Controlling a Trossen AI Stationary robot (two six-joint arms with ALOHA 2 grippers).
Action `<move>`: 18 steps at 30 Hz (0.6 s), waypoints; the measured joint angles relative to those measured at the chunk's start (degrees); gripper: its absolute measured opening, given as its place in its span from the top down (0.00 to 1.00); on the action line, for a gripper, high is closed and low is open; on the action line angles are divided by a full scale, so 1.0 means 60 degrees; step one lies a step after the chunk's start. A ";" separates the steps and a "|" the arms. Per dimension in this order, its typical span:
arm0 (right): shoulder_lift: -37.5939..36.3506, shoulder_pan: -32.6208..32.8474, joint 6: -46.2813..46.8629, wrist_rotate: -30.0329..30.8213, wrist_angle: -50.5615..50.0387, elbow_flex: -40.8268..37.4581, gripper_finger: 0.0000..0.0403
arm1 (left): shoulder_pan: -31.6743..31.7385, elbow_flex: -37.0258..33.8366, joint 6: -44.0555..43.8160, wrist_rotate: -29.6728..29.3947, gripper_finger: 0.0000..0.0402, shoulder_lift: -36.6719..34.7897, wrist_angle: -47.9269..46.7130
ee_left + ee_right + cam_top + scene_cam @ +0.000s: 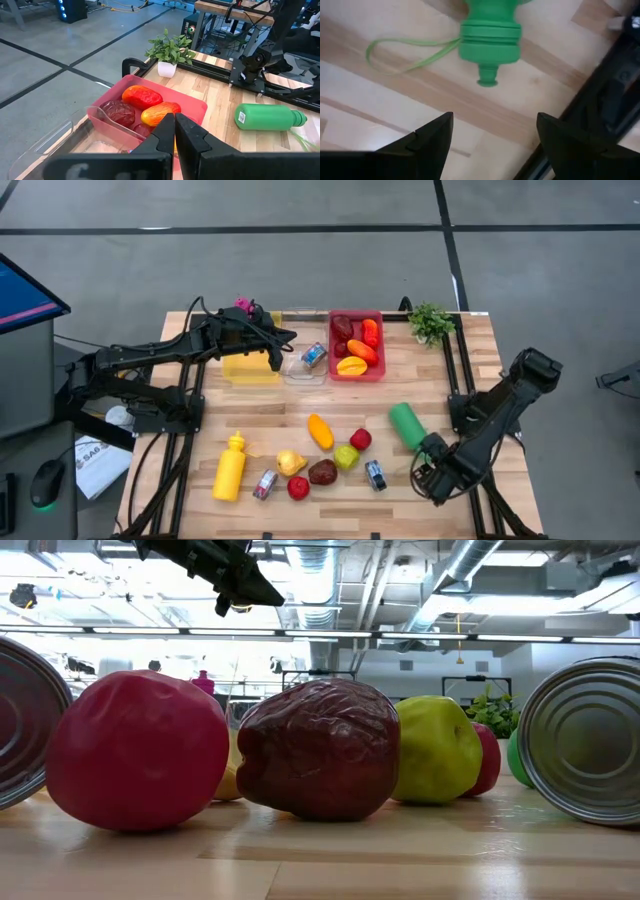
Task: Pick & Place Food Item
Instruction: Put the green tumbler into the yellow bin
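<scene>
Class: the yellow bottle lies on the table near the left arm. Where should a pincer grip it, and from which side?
Grip the yellow bottle across the middle of its body, coming from above. It lies on its side with open table along both long flanks, so fingers fit there.

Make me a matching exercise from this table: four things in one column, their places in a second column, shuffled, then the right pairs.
Things:
1. yellow bottle
2. green bottle
3. potted plant
4. left gripper

Places:
A. back right corner of the table
B. lying just ahead of the right gripper
C. between the yellow bin and the clear bin
D. front left of the table

Pairs: 1-D, 2-B, 3-A, 4-C
</scene>
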 joint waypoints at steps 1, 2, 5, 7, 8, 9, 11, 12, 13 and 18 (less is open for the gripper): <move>0.0000 -0.0069 -0.0106 0.0001 0.0205 -0.0107 0.30 | 0.0000 0.0000 0.0000 0.0000 1.00 0.0000 0.0004; 0.0000 -0.0128 -0.0189 -0.0002 0.0327 -0.0182 0.30 | -0.0004 0.0000 0.0001 -0.0002 1.00 0.0000 0.0000; 0.0000 -0.0289 -0.0248 -0.0002 0.0549 -0.0434 0.30 | 0.0000 0.0000 0.0001 -0.0001 1.00 0.0000 0.0003; 0.0000 -0.0416 -0.0437 -0.0003 0.0792 -0.0651 0.30 | -0.0004 0.0000 -0.0002 -0.0002 1.00 0.0000 0.0004; 0.0000 -0.0481 -0.0546 -0.0002 0.0931 -0.0758 0.30 | 0.0000 0.0000 0.0001 -0.0002 1.00 0.0000 0.0000; 0.0000 -0.0558 -0.0633 -0.0002 0.0980 -0.0839 0.30 | -0.0001 0.0000 0.0000 0.0000 1.00 0.0000 0.0004; 0.0000 -0.0692 -0.0754 -0.0006 0.0998 -0.0985 0.30 | -0.0001 0.0000 0.0000 0.0000 1.00 0.0000 0.0004; 0.0000 -0.0758 -0.0782 -0.0006 0.1024 -0.1057 0.30 | -0.0001 0.0000 0.0001 0.0001 1.00 0.0000 0.0001; 0.0000 -0.0811 -0.0861 -0.0007 0.1055 -0.1127 0.30 | 0.0000 0.0000 -0.0002 0.0001 1.00 0.0000 0.0004; -0.0004 -0.0983 -0.1468 -0.0182 0.1779 -0.1586 0.30 | -0.0003 0.0000 -0.0002 -0.0001 1.00 0.0000 0.0002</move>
